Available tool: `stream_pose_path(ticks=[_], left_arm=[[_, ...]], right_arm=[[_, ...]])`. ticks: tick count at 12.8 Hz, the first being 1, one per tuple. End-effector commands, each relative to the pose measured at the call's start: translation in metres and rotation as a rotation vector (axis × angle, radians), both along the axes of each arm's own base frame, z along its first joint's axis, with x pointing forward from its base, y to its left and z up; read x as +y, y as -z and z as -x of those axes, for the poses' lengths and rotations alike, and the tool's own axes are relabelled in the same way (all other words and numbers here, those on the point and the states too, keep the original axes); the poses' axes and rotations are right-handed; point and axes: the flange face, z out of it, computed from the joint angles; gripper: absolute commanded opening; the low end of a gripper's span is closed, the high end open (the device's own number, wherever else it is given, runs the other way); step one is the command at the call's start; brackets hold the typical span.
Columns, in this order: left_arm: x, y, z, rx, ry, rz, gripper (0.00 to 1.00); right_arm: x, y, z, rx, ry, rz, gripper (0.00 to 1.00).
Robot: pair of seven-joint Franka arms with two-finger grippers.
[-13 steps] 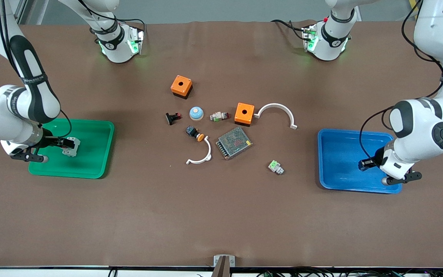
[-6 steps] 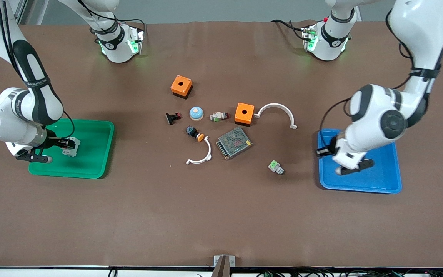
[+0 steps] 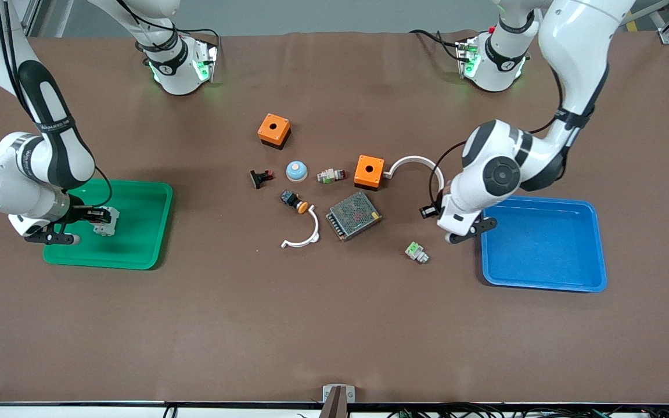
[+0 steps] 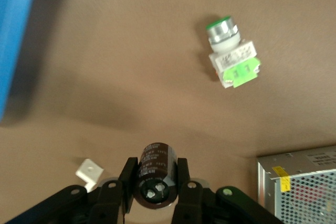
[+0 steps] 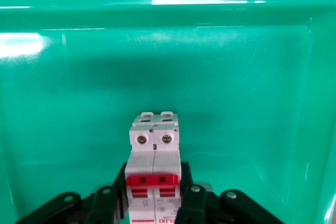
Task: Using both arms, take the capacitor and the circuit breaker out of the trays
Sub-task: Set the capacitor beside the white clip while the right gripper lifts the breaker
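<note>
With the left gripper (image 3: 434, 210) clamping the capacitor (image 4: 155, 174) over bare worktop (image 3: 334, 325) beside the blue tray (image 3: 543, 284), lower gently before releasing, while the right gripper (image 3: 97, 219), jaws closed on the circuit breaker (image 5: 154, 163) inside the green tray (image 3: 154, 191), should lift straight clear of the rim.

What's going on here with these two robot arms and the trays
Two arms are emptying parts out of trays. The left hand is shut on the capacitor and has it out of the blue tray, over bare table beside the white part with the green top. The right hand is shut on the circuit breaker, which is inside the green tray. The other parts lie loose mid-table.
</note>
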Motion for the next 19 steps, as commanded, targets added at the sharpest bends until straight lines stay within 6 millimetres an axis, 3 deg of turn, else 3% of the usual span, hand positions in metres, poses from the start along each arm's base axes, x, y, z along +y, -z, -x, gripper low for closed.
stream_pose_path(ticks=[1,4,5,6,8,10,12,14,17,18,19], left_arm=[[-0.011,0.015,0.022,-0.018,-0.016,-0.019,0.0],[-0.018,0.033,0.028,0.017,-0.025,-0.024,0.03],[-0.022,0.035,0.03,0.021,-0.028,-0.025,0.13],[-0.023,0.04,0.031,0.032,-0.048,-0.028,0.24],[-0.029,0.044,0.031,0.039,-0.052,-0.026,0.36],[-0.029,0.047,0.028,0.042,-0.058,-0.023,0.38],[-0.028,0.037,0.024,0.033,-0.064,-0.025,0.59],[-0.026,0.021,0.013,0.01,-0.068,-0.021,0.64],[-0.022,-0.026,-0.02,0.0,-0.079,-0.028,0.83],[-0.016,-0.045,-0.034,-0.008,-0.09,-0.029,1.0],[-0.005,-0.066,-0.05,-0.037,-0.088,-0.051,1.0]], right_arm=[[0.001,-0.023,-0.002,0.032,-0.023,-0.013,0.08],[0.044,-0.097,-0.038,0.056,-0.044,-0.007,0.08],[0.068,-0.118,-0.053,0.057,-0.012,0.007,0.08],[0.1,-0.138,-0.069,0.037,0.035,0.025,0.08],[0.166,-0.166,-0.088,-0.022,0.144,-0.014,0.07],[0.23,-0.163,-0.094,-0.032,0.163,-0.096,0.07],[0.284,-0.153,-0.092,-0.048,0.177,-0.095,0.07],[0.337,-0.133,-0.084,-0.045,0.163,-0.088,0.07],[0.397,-0.083,-0.071,-0.022,0.141,-0.067,0.07],[0.411,-0.071,-0.065,-0.013,0.119,-0.062,0.07],[0.424,-0.063,-0.06,-0.009,0.098,-0.057,0.07]])
